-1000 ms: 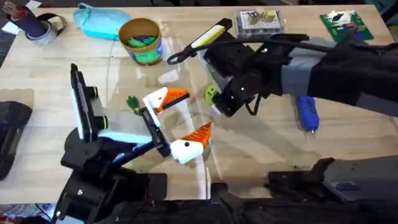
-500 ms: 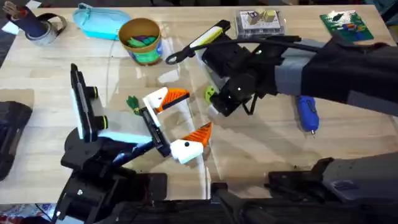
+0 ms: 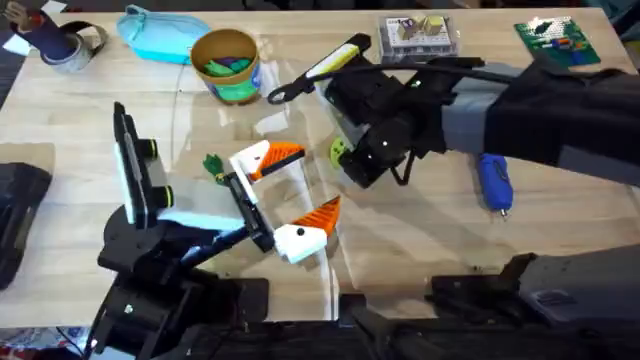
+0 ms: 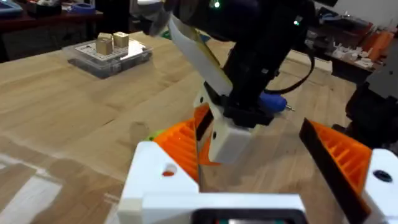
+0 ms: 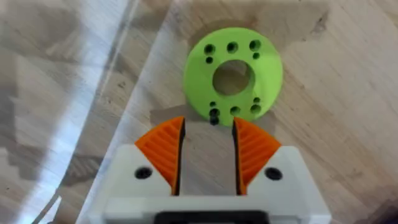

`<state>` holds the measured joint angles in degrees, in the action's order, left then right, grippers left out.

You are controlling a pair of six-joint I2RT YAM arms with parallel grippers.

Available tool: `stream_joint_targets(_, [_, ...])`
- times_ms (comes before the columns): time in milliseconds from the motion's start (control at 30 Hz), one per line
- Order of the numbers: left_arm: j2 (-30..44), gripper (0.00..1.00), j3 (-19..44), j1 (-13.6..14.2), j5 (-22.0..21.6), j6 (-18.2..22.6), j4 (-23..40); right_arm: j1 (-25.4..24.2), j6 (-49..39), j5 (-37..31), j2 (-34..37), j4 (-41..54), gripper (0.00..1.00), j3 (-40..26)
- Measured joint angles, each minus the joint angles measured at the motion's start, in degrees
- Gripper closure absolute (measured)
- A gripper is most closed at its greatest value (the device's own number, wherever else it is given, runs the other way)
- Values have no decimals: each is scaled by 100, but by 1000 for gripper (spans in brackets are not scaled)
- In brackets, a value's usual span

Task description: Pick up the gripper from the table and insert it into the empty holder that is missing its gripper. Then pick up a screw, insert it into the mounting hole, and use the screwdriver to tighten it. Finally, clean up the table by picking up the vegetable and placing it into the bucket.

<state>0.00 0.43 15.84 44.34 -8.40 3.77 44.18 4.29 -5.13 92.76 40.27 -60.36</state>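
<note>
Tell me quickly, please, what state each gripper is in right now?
Left gripper: open, holding nothing.
Right gripper: closing, empty, fingers just short of the flat round green plastic disc with holes.

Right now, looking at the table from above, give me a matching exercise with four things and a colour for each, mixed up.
Things:
1. bucket
2. screwdriver
3. disc
4. pouch

Colours:
A. light blue
B. lime green
C. yellow-gold with a green band
D. bright blue

Pairs: 1-C, 2-D, 3-B, 4-A
</note>
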Motion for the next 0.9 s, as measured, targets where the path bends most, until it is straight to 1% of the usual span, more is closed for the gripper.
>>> stream_joint_targets(100, [1,10,0,-1,0,0,0,0,1,0,-1,0,773,0])
stream_joint_targets(167, [-1,10,0,-1,0,0,0,0,-3,0,-1,0,849,0])
stream_joint_targets(233, [1,10,0,-1,0,0,0,0,13,-2,-1,0,896,0])
stream_joint_targets(300, [0,10,0,0,0,0,0,0,15,-1,-1,0,981,0])
stream_joint_targets(467, [0,10,0,-2,0,0,0,0,20,-25,-1,-10,993,0])
stream_joint_targets(667, [0,10,0,-2,0,0,1,-10,17,-214,-2,114,995,-56])
stream_joint_targets(767, [1,10,0,-2,0,0,2,-12,7,-270,-24,534,995,-346])
stream_joint_targets(900, [0,10,0,0,-1,0,1,-17,-3,-303,-108,1211,995,-1205])
